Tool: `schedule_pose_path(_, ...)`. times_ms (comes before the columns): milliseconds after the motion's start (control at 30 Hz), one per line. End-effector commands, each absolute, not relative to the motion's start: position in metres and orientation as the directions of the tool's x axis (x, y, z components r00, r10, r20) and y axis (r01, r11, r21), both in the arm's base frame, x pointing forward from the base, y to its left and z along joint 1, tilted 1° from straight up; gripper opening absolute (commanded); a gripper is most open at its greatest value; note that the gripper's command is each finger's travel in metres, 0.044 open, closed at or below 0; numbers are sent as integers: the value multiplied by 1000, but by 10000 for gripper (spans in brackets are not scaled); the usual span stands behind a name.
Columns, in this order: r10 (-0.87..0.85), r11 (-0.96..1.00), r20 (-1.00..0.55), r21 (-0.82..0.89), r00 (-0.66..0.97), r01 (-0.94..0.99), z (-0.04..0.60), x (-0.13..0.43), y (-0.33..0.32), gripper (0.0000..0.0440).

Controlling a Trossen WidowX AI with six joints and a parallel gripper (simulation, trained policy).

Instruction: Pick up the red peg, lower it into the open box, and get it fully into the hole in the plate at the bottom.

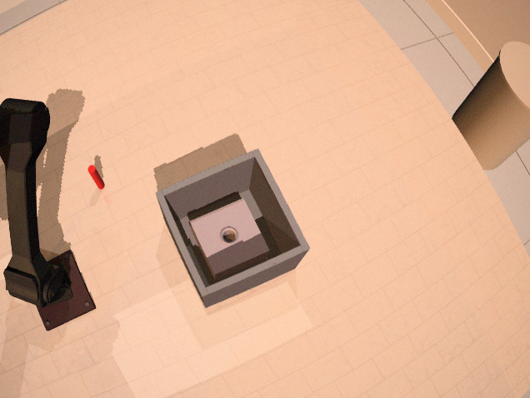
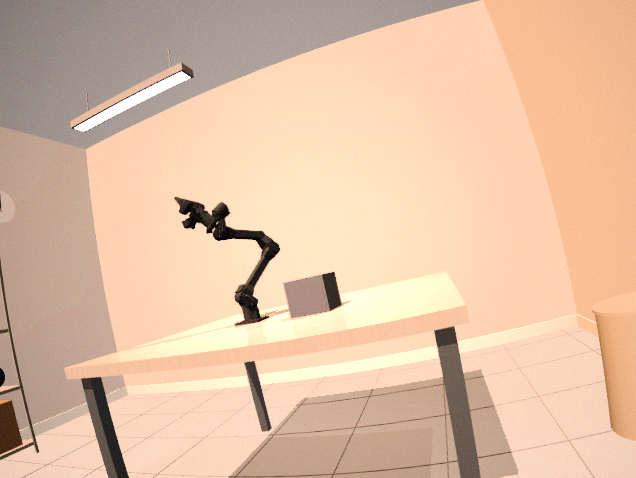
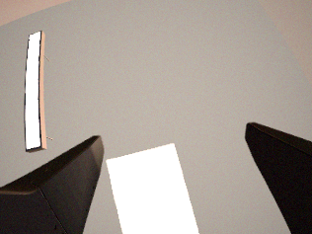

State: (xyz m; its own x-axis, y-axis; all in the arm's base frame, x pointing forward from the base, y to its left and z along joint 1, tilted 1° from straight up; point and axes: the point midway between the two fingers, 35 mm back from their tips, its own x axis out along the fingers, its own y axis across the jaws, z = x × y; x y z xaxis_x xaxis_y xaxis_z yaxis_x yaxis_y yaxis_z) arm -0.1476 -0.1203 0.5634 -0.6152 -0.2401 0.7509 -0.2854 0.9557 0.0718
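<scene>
The red peg (image 1: 96,176) stands upright on the table, to the left of the open grey box (image 1: 257,269) (image 2: 306,296). Inside the box at the bottom lies a pale plate (image 1: 209,228) with an empty round hole (image 1: 229,234). My gripper (image 2: 177,201) (image 3: 174,137) is open, with nothing between its fingers in the wrist view. It is raised high above the table, away from the peg and the box, and points up and outward. In the top view the fingers are out of frame, and the peg is not visible in the exterior view or the wrist view.
My arm's base plate (image 1: 81,286) is fixed to the table (image 1: 364,278) (image 2: 401,300), to the left of the box. The box has high walls around the plate. A large round column (image 1: 483,128) (image 2: 624,359) stands on the floor beyond the table.
</scene>
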Motion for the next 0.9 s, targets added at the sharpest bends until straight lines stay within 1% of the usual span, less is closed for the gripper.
schedule_pose_path(0,-246,954,745,74,-620,-290,562,-149,-123,425)
schedule_pose_path(33,-259,951,737,79,-624,-300,561,-149,-127,440)
schedule_pose_path(400,-501,831,654,180,-567,-527,553,-124,-186,440)
schedule_pose_path(867,-749,578,558,286,-357,-765,549,-59,-233,440)
